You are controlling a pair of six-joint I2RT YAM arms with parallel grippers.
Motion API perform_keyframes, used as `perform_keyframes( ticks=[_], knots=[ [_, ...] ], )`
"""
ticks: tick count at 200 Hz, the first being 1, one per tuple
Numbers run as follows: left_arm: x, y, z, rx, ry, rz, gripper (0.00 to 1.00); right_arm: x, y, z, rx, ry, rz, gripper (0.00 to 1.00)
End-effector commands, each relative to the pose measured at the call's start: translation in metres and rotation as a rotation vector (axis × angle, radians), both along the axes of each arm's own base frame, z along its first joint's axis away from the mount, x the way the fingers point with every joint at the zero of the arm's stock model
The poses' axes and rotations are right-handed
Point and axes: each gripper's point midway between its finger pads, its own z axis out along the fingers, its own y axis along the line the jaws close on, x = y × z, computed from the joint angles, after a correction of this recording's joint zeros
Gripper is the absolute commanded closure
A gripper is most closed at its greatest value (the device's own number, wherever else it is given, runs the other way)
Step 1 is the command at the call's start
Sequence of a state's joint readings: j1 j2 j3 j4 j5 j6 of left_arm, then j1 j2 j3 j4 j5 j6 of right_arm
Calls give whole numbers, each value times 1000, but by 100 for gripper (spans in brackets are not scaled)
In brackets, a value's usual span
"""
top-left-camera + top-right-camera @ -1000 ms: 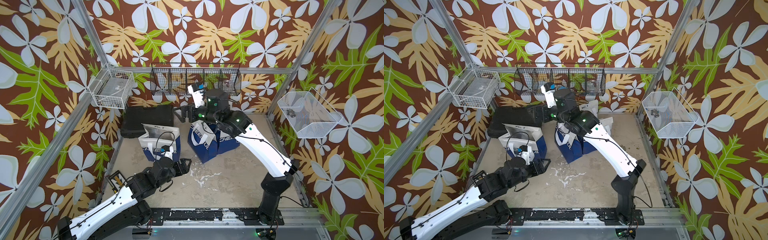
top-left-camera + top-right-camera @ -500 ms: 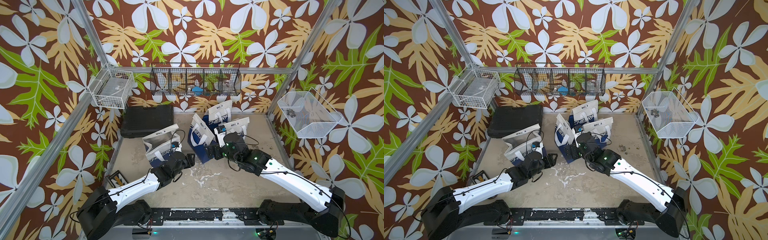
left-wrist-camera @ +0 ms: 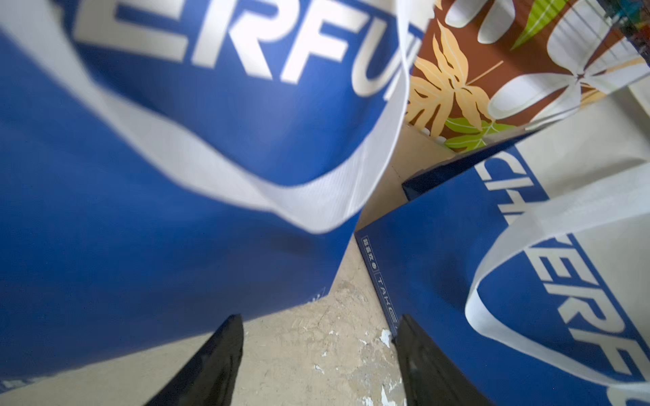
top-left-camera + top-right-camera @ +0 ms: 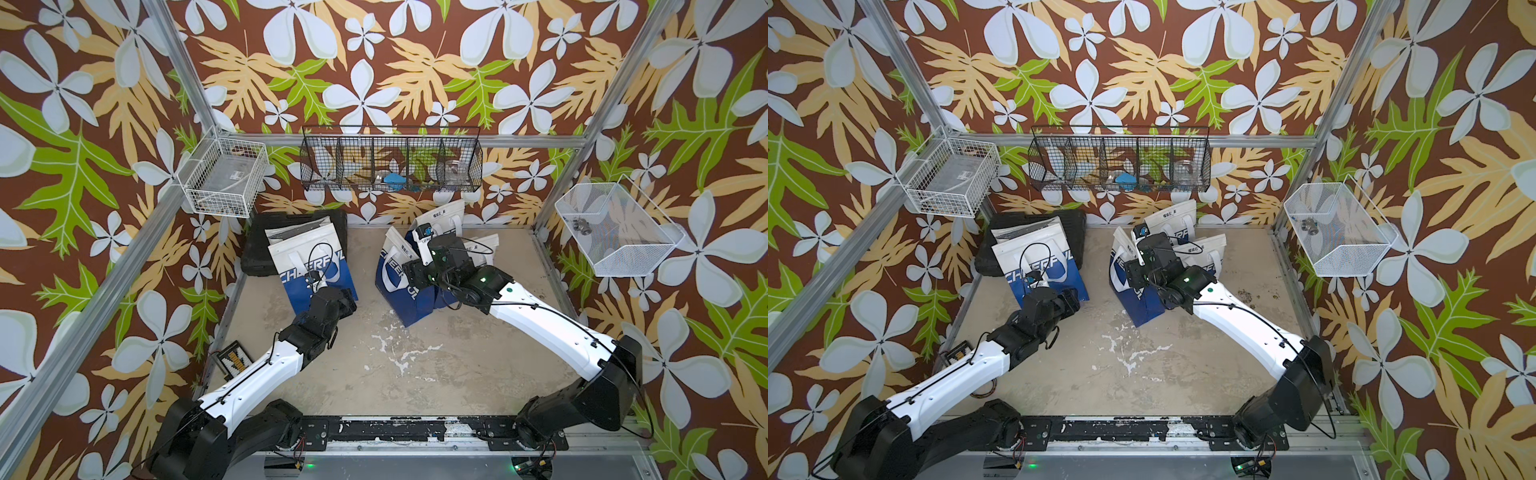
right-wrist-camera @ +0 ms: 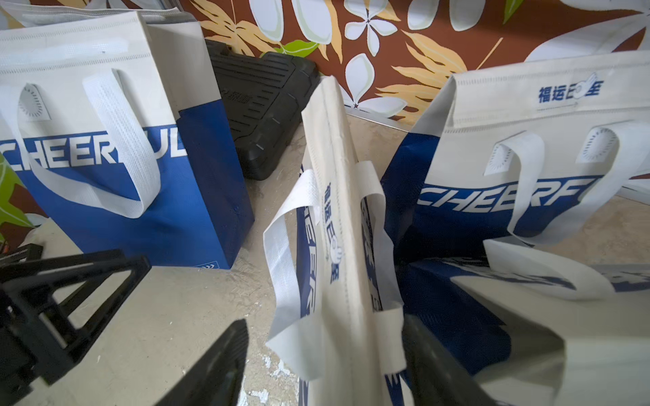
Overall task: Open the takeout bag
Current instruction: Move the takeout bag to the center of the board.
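Blue-and-white fabric: I count four bags on the surface (image 4: 415, 365).
- Left bag (image 4: 309, 266) stands just in front of the one black case (image 4: 255, 253).
- Folded bag (image 4: 395, 282) stands mid-surface, pressed flat, mouth closed.
- Back bag (image 4: 440, 216) is upright by the rear wall.
- Fourth bag (image 4: 486, 245) is slumped just beside the folded bag, partly hidden by my right arm.

Three wire baskets hang on the frame: white basket (image 4: 224, 183), black basket (image 4: 390, 166), mesh basket (image 4: 615, 232).

Left gripper (image 3: 320, 318): fingers spread, nothing between them, low over bare surface between left bag and folded bag.

Right gripper (image 5: 325, 320): fingers spread, straddling the folded bag's top edge and handles. Not clamped, and I can't tell if either finger touches it.
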State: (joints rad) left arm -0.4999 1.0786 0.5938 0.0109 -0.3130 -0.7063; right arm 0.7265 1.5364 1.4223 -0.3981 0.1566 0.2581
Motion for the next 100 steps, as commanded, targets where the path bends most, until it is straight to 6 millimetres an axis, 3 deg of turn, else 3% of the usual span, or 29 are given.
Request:
perform_keyframes(
  ticks=[1,37,61,79,100],
  knots=[
    [-10,-11,-14,-47,34,-71,29,0,-1,-10,-58,18,10,48],
    [-31,-38,-41,-120,57,-149,29,-11,-9,-13,-43,31,7,84],
    [-34,-47,-49,-139,65,-161,30,-22,-14,-3,-5,24,15,100],
    [-31,-42,-43,-134,41,-132,30,-35,-18,7,23,21,28,100],
    [-31,-49,-24,-171,16,-168,31,-55,-17,18,46,17,68,100]
  ],
)
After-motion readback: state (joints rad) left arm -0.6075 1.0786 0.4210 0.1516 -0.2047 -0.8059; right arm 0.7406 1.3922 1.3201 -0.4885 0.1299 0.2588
